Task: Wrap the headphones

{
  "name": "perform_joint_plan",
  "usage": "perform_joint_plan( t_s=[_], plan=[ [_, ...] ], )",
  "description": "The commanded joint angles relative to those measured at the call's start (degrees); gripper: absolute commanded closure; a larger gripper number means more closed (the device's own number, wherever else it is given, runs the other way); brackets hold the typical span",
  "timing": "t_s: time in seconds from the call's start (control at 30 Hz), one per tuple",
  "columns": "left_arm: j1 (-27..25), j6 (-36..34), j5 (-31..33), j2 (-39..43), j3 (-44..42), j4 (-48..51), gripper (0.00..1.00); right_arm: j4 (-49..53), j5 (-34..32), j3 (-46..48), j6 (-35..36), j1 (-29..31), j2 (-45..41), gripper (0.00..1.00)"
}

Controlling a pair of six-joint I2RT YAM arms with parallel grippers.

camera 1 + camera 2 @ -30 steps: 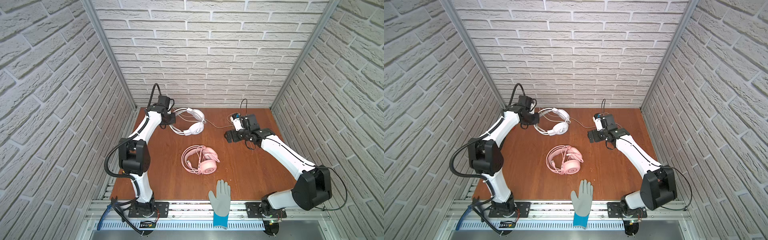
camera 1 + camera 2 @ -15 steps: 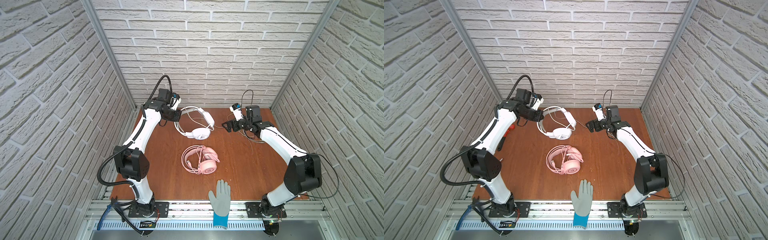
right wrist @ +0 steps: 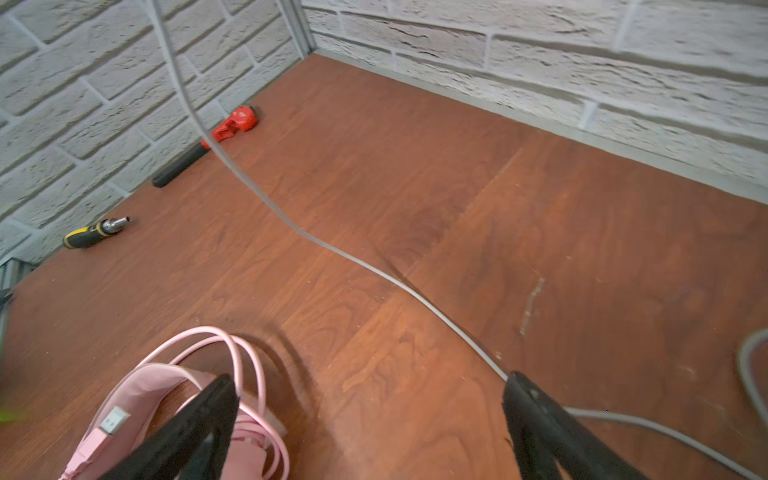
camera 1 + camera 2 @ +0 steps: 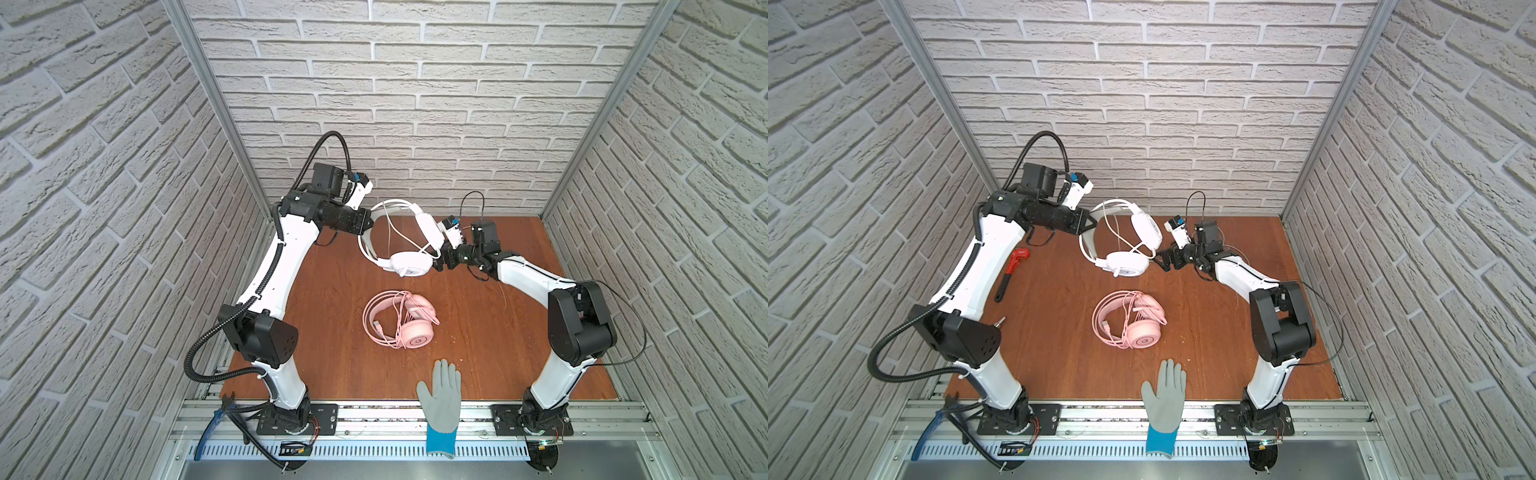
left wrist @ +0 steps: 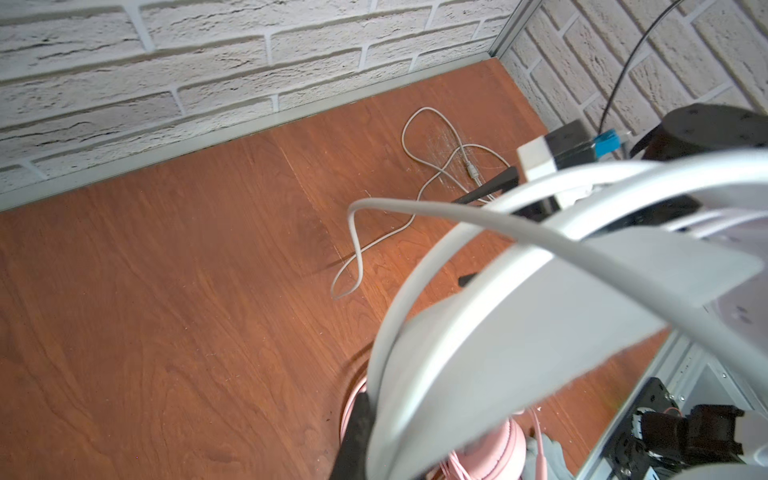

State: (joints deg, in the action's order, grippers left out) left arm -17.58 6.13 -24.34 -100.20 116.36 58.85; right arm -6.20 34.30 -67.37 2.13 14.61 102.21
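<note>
Two headsets, one glove [image 4: 442, 395], one wrench [image 4: 1013, 270] and one screwdriver [image 3: 93, 232] on a brown wooden table [image 4: 498, 353], enclosed by white brick walls [image 4: 415, 104]. The white headset [image 4: 409, 262] hangs above 12 o'clock, band toward 10, earcups toward 4, its band pinched in the closed left gripper [image 4: 365, 222]. The pink headset [image 4: 415, 332] lies flat at centre, band toward 9. The right gripper [image 3: 370, 399] gapes wide, holding nothing; the white cable [image 3: 374, 274] apparently brushes one finger.

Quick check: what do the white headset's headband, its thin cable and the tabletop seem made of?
White headset's headband: probably smooth matte plastic; even surface, holds its arch. Thin pale cable: flexible rubbery sheath, bending in soft curves. Reddish tabletop: wood or laminate; grain lines, slight sheen.
</note>
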Motion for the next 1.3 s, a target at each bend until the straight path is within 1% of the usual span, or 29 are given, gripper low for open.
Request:
perform_joint_plan(
  t_s=[0.0, 0.07, 0.13, 0.23, 0.5, 0.6, 0.73, 0.87, 0.93, 1.1, 1.13, 1.2, 1.27],
  plan=[
    [-1.2, 0.8, -3.8, 1.2, 2.6, 0.2, 1.0, -20.5, 3.8, 3.0, -4.6, 2.5, -1.8, 0.0],
    [-1.6, 1.0, -3.7, 1.2, 2.3, 0.1, 1.0, -26.5, 4.3, 3.7, -8.0, 3.6, -0.9, 0.0],
    [-1.9, 1.4, -3.8, 1.3, 1.7, -0.6, 1.0, -30.6, 3.6, 4.0, -9.5, 5.3, 0.2, 0.0],
    [-2.4, 2.0, -4.2, 1.4, 1.2, -1.4, 1.0, -31.6, -0.2, 2.6, -9.7, 7.3, 2.1, 0.0],
    [-3.1, 3.3, -5.8, 1.9, 1.8, -1.9, 1.0, -40.2, -4.1, -3.0, -16.4, 8.8, 10.0, 0.05],
    [-3.5, 3.5, -6.1, 1.9, 2.2, -1.2, 1.0, -41.2, -6.6, -5.5, -17.9, 9.2, 13.3, 0.08],
    [-4.3, 3.8, -5.0, 2.5, 1.5, -1.6, 1.0, -43.2, -5.1, -8.8, -20.8, 9.8, 17.3, 0.12],
    [-4.4, 4.7, -5.0, 2.8, 0.3, -3.0, 1.0, -37.7, -6.1, -12.8, -19.5, 10.6, 20.2, 0.15],
    [-4.4, 4.9, -5.2, 2.6, 0.3, -3.3, 1.0, -37.4, -6.5, -13.6, -20.1, 10.7, 21.7, 0.18],
    [-4.4, 5.2, -5.9, 2.8, 0.6, -3.6, 1.0, -36.2, -7.1, -15.2, -22.2, 10.7, 24.3, 0.35],
    [-4.4, 5.2, -5.6, 3.0, 0.5, -3.5, 1.0, -36.3, -7.6, -14.7, -22.3, 10.7, 24.4, 0.4],
    [-4.3, 4.9, -5.0, 3.4, 0.2, -3.1, 1.0, -37.2, -8.5, -13.0, -22.3, 10.3, 23.4, 0.54],
    [-4.2, 4.6, -4.3, 4.1, -0.9, -3.0, 1.0, -38.4, -9.9, -10.5, -22.5, 9.4, 21.6, 0.74]
  ],
)
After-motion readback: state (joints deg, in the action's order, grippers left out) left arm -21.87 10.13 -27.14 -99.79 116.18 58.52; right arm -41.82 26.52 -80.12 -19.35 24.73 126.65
